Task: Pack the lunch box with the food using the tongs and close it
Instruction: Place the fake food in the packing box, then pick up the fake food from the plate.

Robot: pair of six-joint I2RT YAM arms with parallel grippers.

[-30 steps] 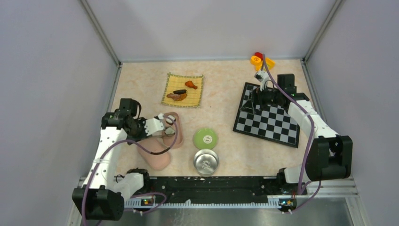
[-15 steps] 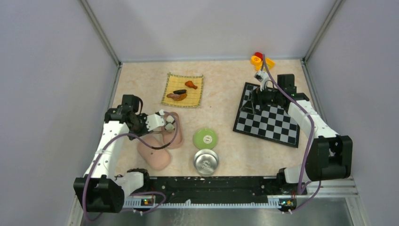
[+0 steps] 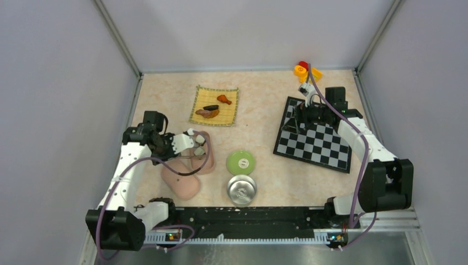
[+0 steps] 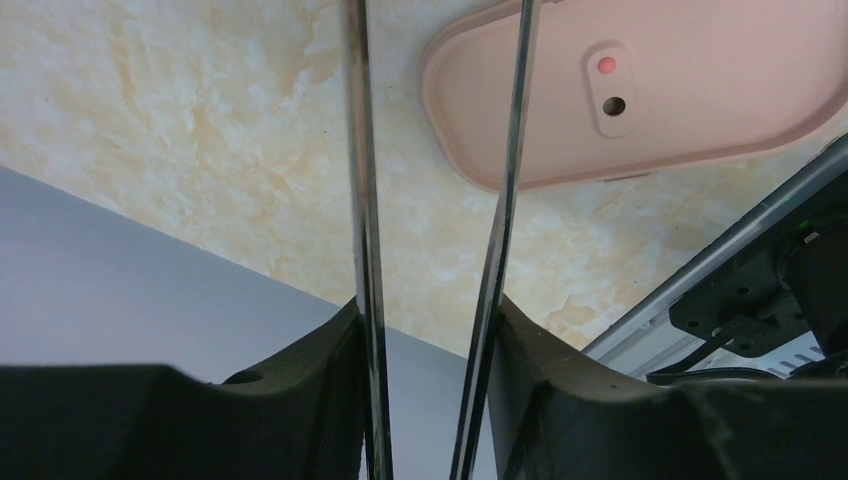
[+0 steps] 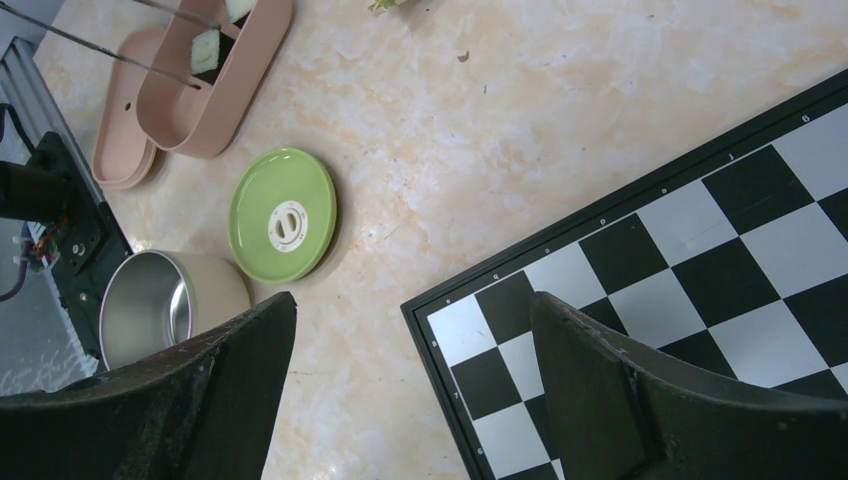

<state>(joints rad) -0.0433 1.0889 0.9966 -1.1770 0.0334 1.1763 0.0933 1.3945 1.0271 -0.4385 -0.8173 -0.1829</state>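
Observation:
My left gripper (image 4: 428, 310) is shut on the tongs (image 4: 360, 200); both slim silver arms run between its fingers and press against them. It hovers just left of the pink lunch box (image 3: 200, 154). In the right wrist view the tongs' tips (image 5: 110, 50) reach the box (image 5: 215, 85), next to a sushi roll (image 5: 205, 48) inside it; a second roll (image 5: 238, 8) lies beside it. The pink lid (image 4: 680, 80) lies flat by the box. More food (image 3: 210, 107) rests on the yellow mat (image 3: 229, 113). My right gripper (image 5: 412, 300) is open and holds nothing, above the chessboard's corner.
A green round lid (image 3: 240, 162) and a steel bowl (image 3: 242, 189) sit near the front middle. The chessboard (image 3: 317, 141) fills the right side. Red-yellow-orange toy blocks (image 3: 304, 69) stand at the back right. Grey walls close in the table.
The left arm has shifted slightly, carrying its gripper a little back, just left of the lunch box. The right arm has not moved.

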